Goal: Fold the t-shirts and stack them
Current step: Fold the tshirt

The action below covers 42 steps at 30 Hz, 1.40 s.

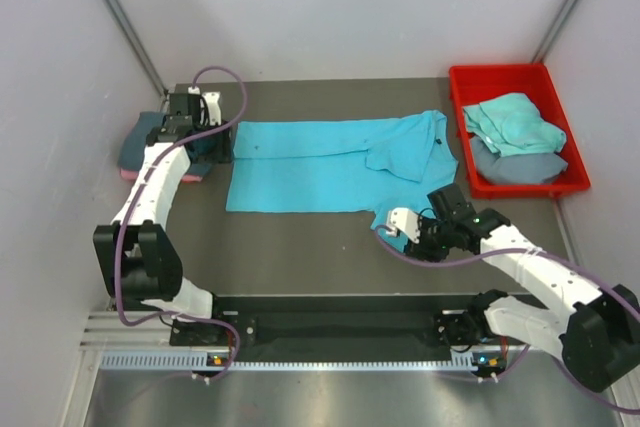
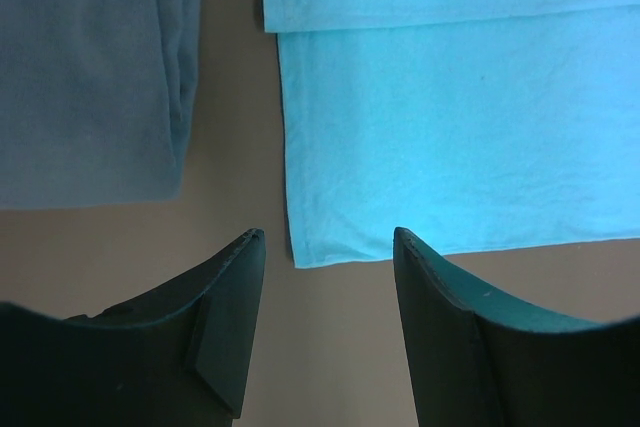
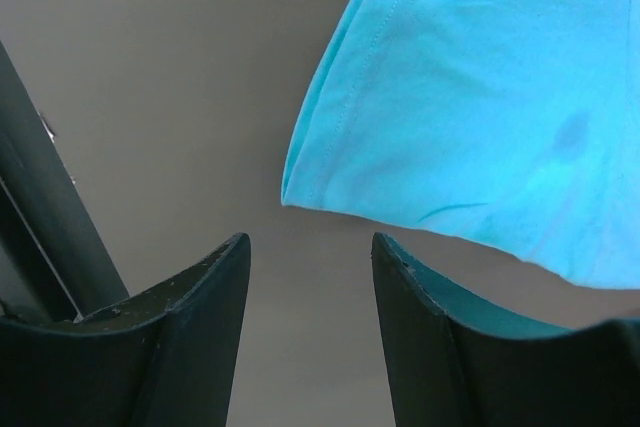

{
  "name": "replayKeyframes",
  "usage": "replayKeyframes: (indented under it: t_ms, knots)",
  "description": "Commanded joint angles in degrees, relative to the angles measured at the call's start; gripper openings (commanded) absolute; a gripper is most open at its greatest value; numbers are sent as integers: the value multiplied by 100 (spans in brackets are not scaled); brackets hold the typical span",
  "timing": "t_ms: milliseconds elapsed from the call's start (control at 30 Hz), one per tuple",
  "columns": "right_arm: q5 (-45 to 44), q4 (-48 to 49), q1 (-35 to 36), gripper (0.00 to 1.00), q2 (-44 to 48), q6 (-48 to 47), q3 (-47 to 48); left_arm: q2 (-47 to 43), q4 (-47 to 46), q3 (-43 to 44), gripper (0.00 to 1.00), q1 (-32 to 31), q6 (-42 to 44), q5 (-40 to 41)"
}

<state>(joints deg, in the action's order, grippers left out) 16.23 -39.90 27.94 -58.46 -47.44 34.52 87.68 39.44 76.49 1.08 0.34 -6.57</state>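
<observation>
A turquoise t-shirt (image 1: 320, 162) lies spread across the middle of the table, its right sleeve folded inward. In the left wrist view its corner (image 2: 450, 127) lies just beyond my open left gripper (image 2: 328, 247), with nothing between the fingers. That gripper (image 1: 218, 144) hovers at the shirt's left edge. My right gripper (image 1: 400, 231) is at the shirt's near right corner. It stands open and empty (image 3: 310, 247), with the sleeve hem (image 3: 480, 117) just past its tips. A folded slate blue-grey t-shirt (image 1: 145, 147) (image 2: 90, 77) rests on a pink one (image 1: 128, 175) at the far left.
A red bin (image 1: 500, 73) at the back right holds a crumpled teal shirt (image 1: 515, 122) over a grey one (image 1: 520, 165). Grey walls close in on the brown table (image 1: 300, 247) at the left, back and right. The arm bases sit on a rail along the near edge.
</observation>
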Motion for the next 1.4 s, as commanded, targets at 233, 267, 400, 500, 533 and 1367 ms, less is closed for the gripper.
replayKeyframes:
  t_ms: [233, 267, 400, 500, 533, 1367]
  knots:
    - [-32, 395, 343, 52, -333, -362, -51, -392, -182, -170, 59, 41, -25, 121]
    - [-41, 404, 361, 52, -385, -380, -42, -392, -174, -152, 59, 41, -25, 129]
    - [-120, 465, 414, 52, -526, -450, -51, -322, -182, -73, 59, 59, -227, 121]
    - [-137, 483, 466, 52, -640, -476, -51, -243, -191, -3, 59, 59, -288, 86]
    - [-138, 501, 475, 52, -667, -485, -60, -208, -191, 32, 59, 76, -315, 86]
    - [-463, 1072, 598, 35, -1124, -626, -297, -23, -139, 191, 59, 191, -491, 15]
